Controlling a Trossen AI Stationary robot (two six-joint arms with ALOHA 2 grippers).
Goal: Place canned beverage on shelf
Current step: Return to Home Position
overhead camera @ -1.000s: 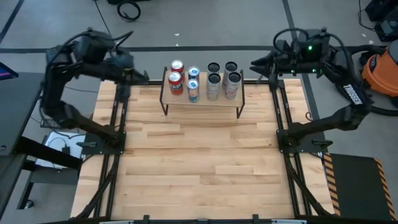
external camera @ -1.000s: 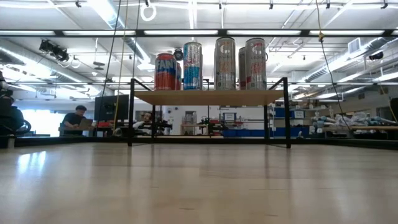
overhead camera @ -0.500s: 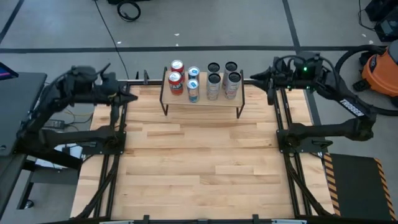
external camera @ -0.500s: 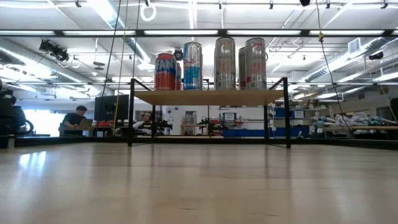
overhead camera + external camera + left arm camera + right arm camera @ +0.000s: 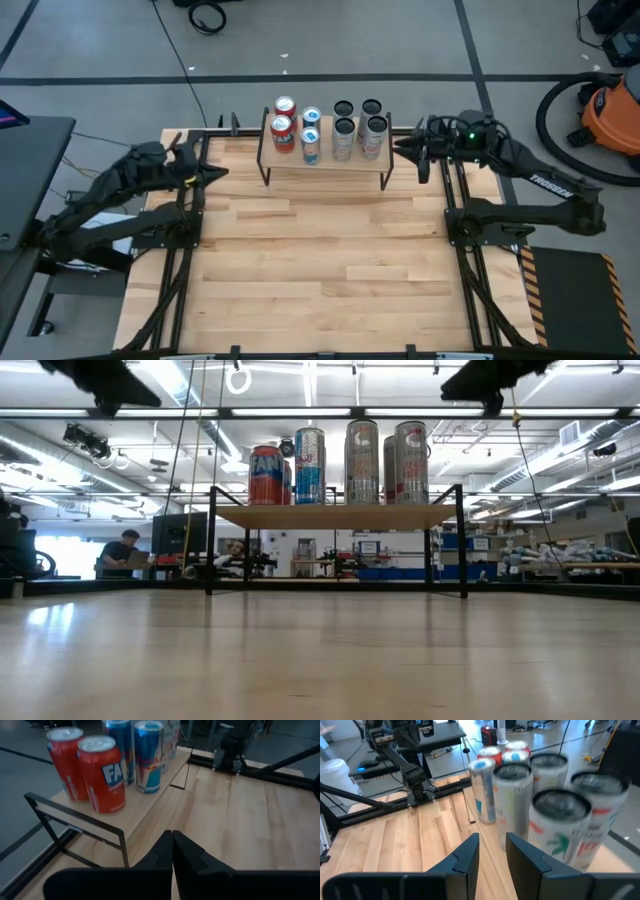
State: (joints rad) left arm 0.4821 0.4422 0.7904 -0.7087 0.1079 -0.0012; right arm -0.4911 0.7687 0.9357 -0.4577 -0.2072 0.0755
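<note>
Left gripper [image 5: 212,172]: the fingers [image 5: 161,854] are pressed together tip to tip with nothing between them; the gripper hangs over the far left corner of the tabletop [image 5: 320,260], pointing toward the shelf [image 5: 330,163] and well apart from its left end.

Right gripper [image 5: 405,148]: the fingers [image 5: 467,854] are narrowly parted, a slim gap with nothing in it; the gripper sits near the tabletop's far right corner, just beside the right end of the shelf and clear of it, pointing toward the cans.

Shelf: stands at the middle of the tabletop's far edge, long side along that edge; light wooden board on thin black legs, all legs down on the tabletop in the low view.

Cans: eight on the board, all upright, in two rows of four running along it; two red cans [image 5: 281,128] at the left end, one behind the other; two blue cans [image 5: 310,140] just beside them; four pale cans [image 5: 343,130] on the right half, set close in a square; neither gripper touches any can; the front strip of the board is bare.

Surroundings: a seated person [image 5: 122,550] shows in the room behind the tabletop, far off, in the low view.
</note>
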